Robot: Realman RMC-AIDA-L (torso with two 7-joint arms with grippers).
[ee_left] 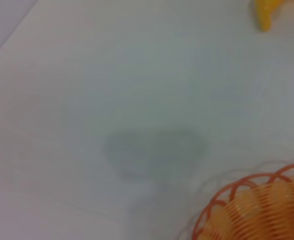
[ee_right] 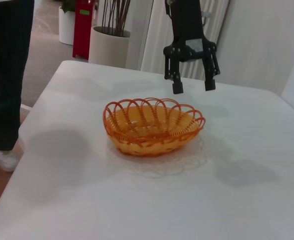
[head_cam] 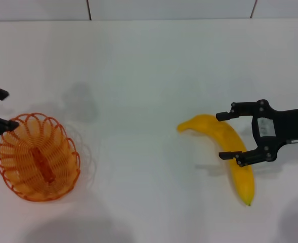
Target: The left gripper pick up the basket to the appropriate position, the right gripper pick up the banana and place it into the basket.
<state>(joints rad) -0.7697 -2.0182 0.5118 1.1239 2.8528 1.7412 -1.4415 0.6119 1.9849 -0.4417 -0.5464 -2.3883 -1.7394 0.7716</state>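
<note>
Hovering: I have the right gripper (head_cam: 230,135), a black two-fingered claw with a small white label, held still above the large curved yellow banana (head_cam: 228,152) near its middle, fingers spread wide, not yet pinching.

Banana: it lies flat on the white table (head_cam: 149,76), on my right side, its blunt end pointing toward the centre and its greenish tip nearest me.

Basket: the shallow round orange basket of looped wire (head_cam: 36,158) sits on the table at my far left, well apart from the banana, with nothing in it but its own solid orange strip.

Left gripper: the plain black two-fingered claw (ee_right: 191,84) hangs just over the basket's far rim, fingers apart and, in the right wrist view, clear above the wire.

Step in hand, as I judge it: moving the left claw to take the rim while the right claw waits open above the banana.

Doing it well: I want the right claw low enough that the fingers meet the fruit at its widest part, then a slow, gentle close so the smooth skin neither bruises nor rolls out.

Left side: I would drop one finger inside the scalloped rim and one outside before closing, then carry the basket toward the centre.

Background: a person's legs (ee_right: 9,75) stand beside the table.
</note>
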